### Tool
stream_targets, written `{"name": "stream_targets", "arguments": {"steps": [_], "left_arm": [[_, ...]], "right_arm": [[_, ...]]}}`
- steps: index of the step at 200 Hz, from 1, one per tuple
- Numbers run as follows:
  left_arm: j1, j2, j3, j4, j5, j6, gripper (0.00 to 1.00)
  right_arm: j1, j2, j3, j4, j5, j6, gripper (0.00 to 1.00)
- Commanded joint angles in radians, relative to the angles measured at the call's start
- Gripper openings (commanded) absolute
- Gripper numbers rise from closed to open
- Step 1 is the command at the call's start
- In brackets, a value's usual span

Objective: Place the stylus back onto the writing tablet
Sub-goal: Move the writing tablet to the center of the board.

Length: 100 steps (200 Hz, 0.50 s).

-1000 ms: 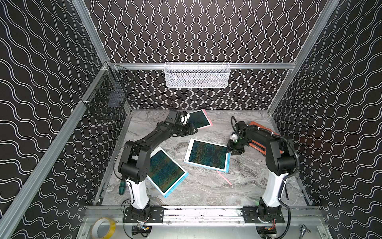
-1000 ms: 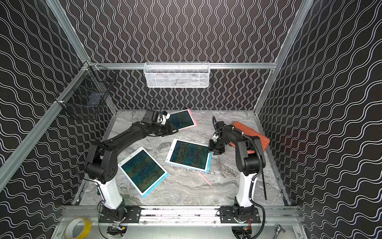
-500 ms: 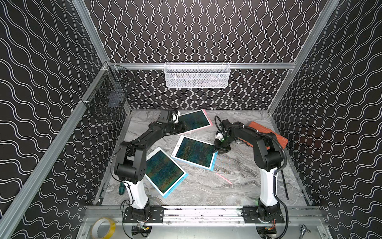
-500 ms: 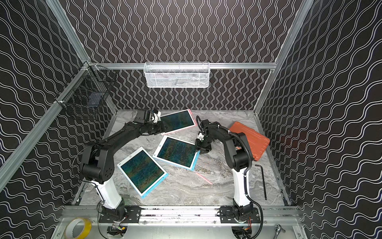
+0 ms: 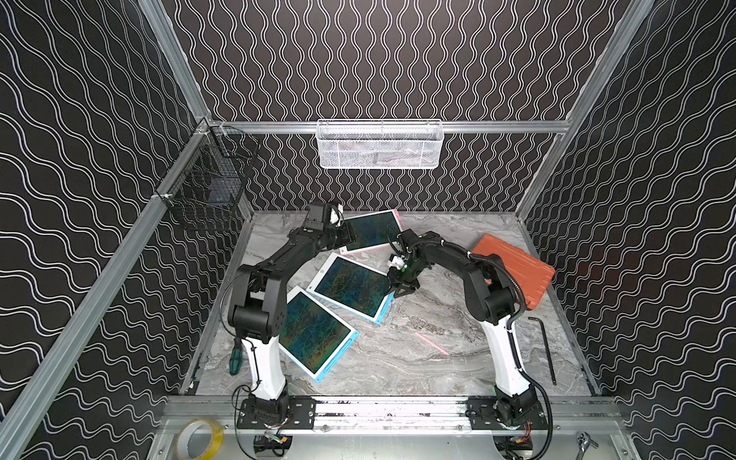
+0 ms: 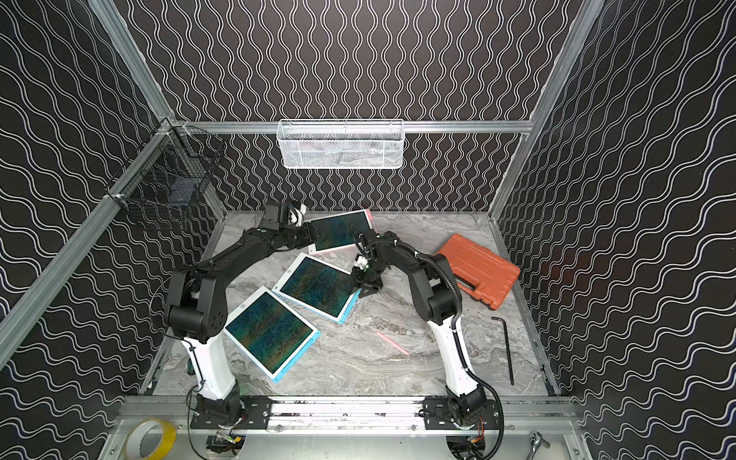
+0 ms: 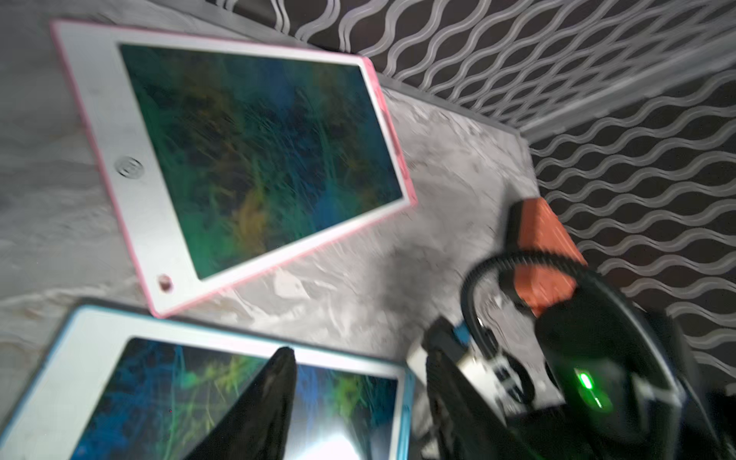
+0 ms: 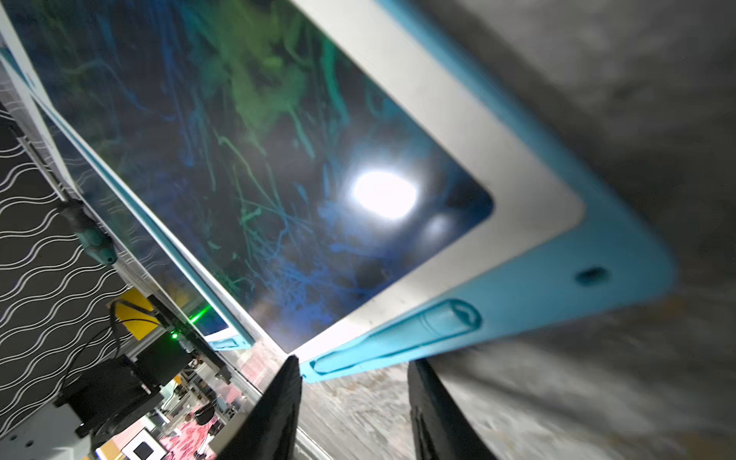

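The right claw [image 8: 354, 362] stands about half open and grips nothing. The corner of the blue tablet [image 8: 517, 179], with a blue pen [image 8: 398, 334] in its slot, lies just ahead of its tips. The left claw [image 5: 349, 239] hangs open and empty just beside the pink tablet [image 5: 376, 230]. The pink stylus [image 5: 432, 343] lies on the worktop [image 5: 438, 378], well behind the right claw, toward that arm's base.
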<state>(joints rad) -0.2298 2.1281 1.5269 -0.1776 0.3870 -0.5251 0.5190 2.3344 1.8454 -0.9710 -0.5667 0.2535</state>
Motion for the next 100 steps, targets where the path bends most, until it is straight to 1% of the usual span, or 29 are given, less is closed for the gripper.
{"name": "stream_targets", "arguments": {"steps": [1, 28, 45, 54, 73, 78, 86, 96, 100], "left_arm": [[0.019, 0.062, 0.071, -0.005, -0.101, -0.056, 0.57], [0.052, 0.155, 0.152, 0.016, -0.099, -0.132, 0.57], [0.065, 0.197, 0.194, 0.025, -0.105, -0.159, 0.57], [0.069, 0.216, 0.214, 0.029, -0.112, -0.169, 0.57], [0.078, 0.265, 0.26, 0.019, -0.12, -0.196, 0.57], [0.079, 0.275, 0.265, 0.024, -0.121, -0.206, 0.58], [0.082, 0.286, 0.273, 0.028, -0.125, -0.218, 0.61], [0.084, 0.304, 0.287, 0.028, -0.128, -0.227, 0.68], [0.084, 0.312, 0.296, 0.023, -0.128, -0.229, 0.71]], "right_arm": [[0.028, 0.023, 0.015, -0.019, -0.01, 0.0, 0.46], [0.042, 0.021, 0.009, 0.003, -0.054, -0.003, 0.46], [0.04, 0.004, 0.009, 0.003, -0.032, -0.001, 0.46], [0.015, -0.035, -0.016, 0.028, -0.004, 0.018, 0.46], [-0.075, -0.133, -0.075, 0.096, 0.037, 0.08, 0.48], [-0.116, -0.148, -0.066, 0.091, 0.061, 0.083, 0.51], [-0.147, -0.163, -0.038, 0.078, 0.093, 0.081, 0.56], [-0.181, -0.169, 0.001, 0.071, 0.123, 0.081, 0.69], [-0.194, -0.167, 0.016, 0.072, 0.131, 0.084, 0.72]]}}
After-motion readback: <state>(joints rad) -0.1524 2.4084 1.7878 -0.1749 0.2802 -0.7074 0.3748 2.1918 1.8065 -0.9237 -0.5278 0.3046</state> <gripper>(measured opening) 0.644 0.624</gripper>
